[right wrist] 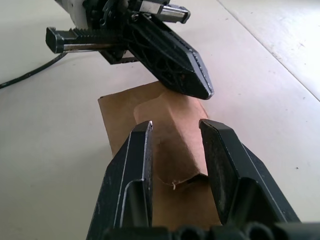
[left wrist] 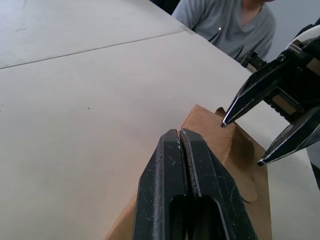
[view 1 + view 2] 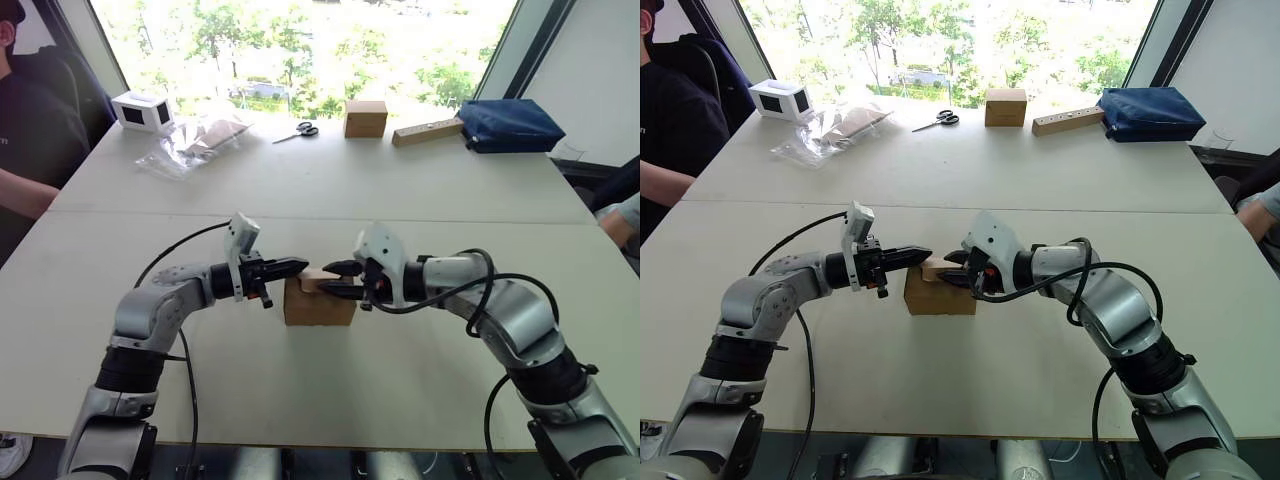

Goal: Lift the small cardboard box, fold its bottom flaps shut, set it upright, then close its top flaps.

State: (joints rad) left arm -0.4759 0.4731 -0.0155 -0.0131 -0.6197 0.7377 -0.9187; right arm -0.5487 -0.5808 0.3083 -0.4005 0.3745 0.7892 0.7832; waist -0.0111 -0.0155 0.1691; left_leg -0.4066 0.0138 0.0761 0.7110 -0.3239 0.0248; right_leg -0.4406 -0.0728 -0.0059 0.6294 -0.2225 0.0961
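The right gripper [image 1: 175,137] hangs with its jaws parted and empty, straddling a raised, tongue-shaped top flap [image 1: 175,125] of the small cardboard box [image 3: 318,303]. The left gripper [image 2: 180,137] meets it from the opposite side, its two fingers pressed together with nothing between them, tips poised just above the carton's top.

The box stands upright on the near half of the white table [image 3: 300,190], directly between the two grippers, so the job now appears to be closing the top. To do it well, the closed left fingers would serve best as a flat pusher, pressing the flap down near its fold line, while the right gripper steadies the box's far edge so it does not skid or tip on the smooth table.

The carton is plain brown corrugated card, wider than tall and unprinted. Its tapered flap stands bowed upward, with a slightly ragged free edge. The walls look square and undented.
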